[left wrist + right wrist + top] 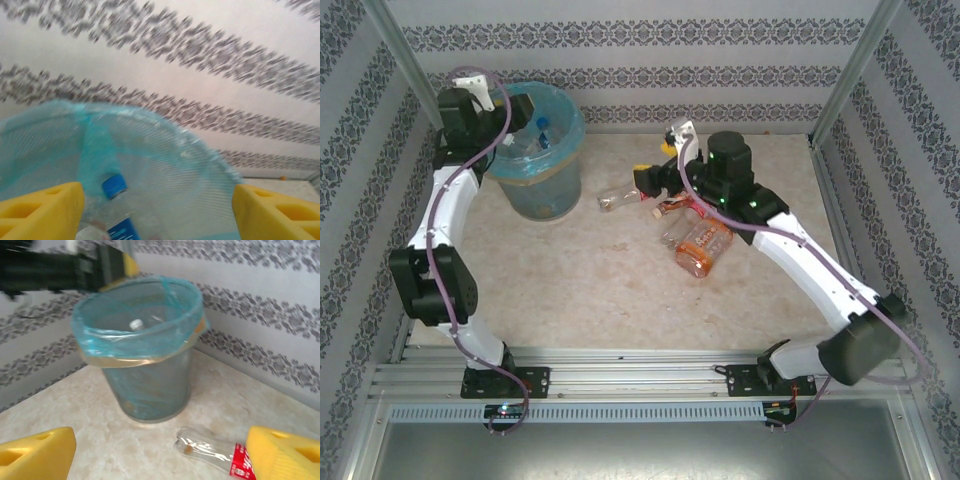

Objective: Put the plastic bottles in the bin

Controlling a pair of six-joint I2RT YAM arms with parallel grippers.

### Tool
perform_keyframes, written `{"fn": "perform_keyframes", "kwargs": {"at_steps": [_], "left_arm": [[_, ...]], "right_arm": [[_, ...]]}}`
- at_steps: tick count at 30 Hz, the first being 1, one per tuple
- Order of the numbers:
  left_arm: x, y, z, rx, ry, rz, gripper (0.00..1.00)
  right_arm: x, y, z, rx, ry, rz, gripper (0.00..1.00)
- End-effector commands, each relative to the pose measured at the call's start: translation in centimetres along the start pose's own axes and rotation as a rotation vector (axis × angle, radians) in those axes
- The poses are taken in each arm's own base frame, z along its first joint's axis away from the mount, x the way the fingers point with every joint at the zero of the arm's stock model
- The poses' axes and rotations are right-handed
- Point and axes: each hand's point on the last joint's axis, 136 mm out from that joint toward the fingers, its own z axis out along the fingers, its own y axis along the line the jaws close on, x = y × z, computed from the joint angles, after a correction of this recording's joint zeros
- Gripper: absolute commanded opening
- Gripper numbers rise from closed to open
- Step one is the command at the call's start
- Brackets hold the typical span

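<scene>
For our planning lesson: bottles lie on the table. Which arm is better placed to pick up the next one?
Right. The right gripper, open, sits high above a clear bottle on the table, while the left gripper hangs open above the bin, away from the other bottles.

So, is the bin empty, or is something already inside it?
Not empty. The left wrist view looks into the bin and shows a blue-capped bottle lying inside it.

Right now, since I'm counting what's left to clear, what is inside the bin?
Inside the bin, one clear blue-capped bottle shows near the top. The blue bag hides whatever lies deeper, so a full count is impossible.
</scene>
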Motion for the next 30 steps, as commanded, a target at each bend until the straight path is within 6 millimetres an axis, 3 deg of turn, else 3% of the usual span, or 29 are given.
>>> {"fn": "perform_keyframes", "kwargs": {"at_steps": [1, 4, 7, 12, 16, 19, 22, 25, 30], "left_arm": [[-6.7, -5.4, -4.5, 0.141, -0.164, 0.081, 0.78], [-7.0, -7.4, -6.9, 0.132, -0.169, 0.178, 0.78], [-5.2, -9.0, -9.0, 0.090, -0.135, 0.296, 0.78], [0.9, -11.0, -11.8, 0.095, -0.070, 0.379, 0.79], [7.1, -14.0, -11.7, 0.137, 0.131, 0.539, 0.79], [10.4, -15.9, -10.7, 0.186, 0.270, 0.584, 0.82], [13.1, -17.1, -8.9, 0.237, 0.378, 0.539, 0.81], [16.6, -17.7, -6.3, 0.247, 0.502, 0.563, 0.81], [21.8, -19.1, -1.4, 0.264, 0.699, 0.565, 0.82]], "right_arm": [[1.1, -4.0, 1.3, 0.136, 0.078, 0.230, 0.85], [3.0, -6.8, 3.1, 0.238, 0.175, 0.357, 0.78], [5.4, -7.8, 5.4, 0.335, 0.289, 0.388, 0.78], [8.2, -8.7, 9.4, 0.463, 0.401, 0.387, 0.81], [9.0, -9.3, 10.4, 0.410, 0.430, 0.497, 0.80], [8.4, -10.8, 8.2, 0.404, 0.399, 0.555, 0.77], [8.6, -13.0, 4.0, 0.484, 0.386, 0.556, 0.77], [9.3, -15.1, -0.4, 0.564, 0.375, 0.574, 0.77], [9.0, -16.4, -6.2, 0.640, 0.311, 0.575, 0.77]]}}
